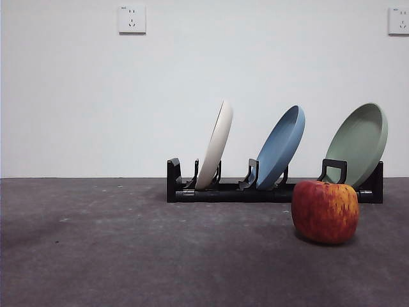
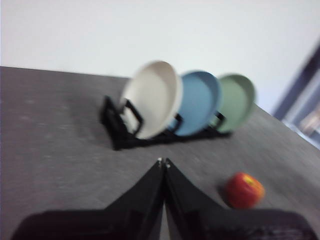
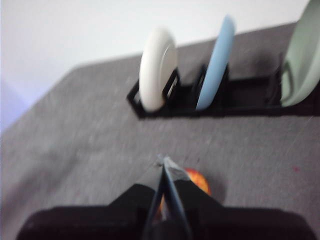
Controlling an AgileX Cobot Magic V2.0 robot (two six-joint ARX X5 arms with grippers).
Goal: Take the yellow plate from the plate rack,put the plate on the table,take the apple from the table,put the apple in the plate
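Note:
The yellow plate (image 1: 216,146) is cream and stands on edge in the left slot of the black plate rack (image 1: 223,192). It also shows in the left wrist view (image 2: 152,97) and the right wrist view (image 3: 157,67). The red apple (image 1: 325,211) sits on the table (image 1: 128,249) in front of the rack's right end. My left gripper (image 2: 163,161) is shut and empty, well short of the rack, with the apple (image 2: 244,190) off to one side. My right gripper (image 3: 163,161) is shut and empty, well short of the apple (image 3: 197,180), which its jaws partly hide.
A blue plate (image 1: 281,147) and a sage-green plate (image 1: 361,142) stand in the rack's middle and right slots. A white wall with two sockets (image 1: 131,19) rises behind the table. Neither arm shows in the front view.

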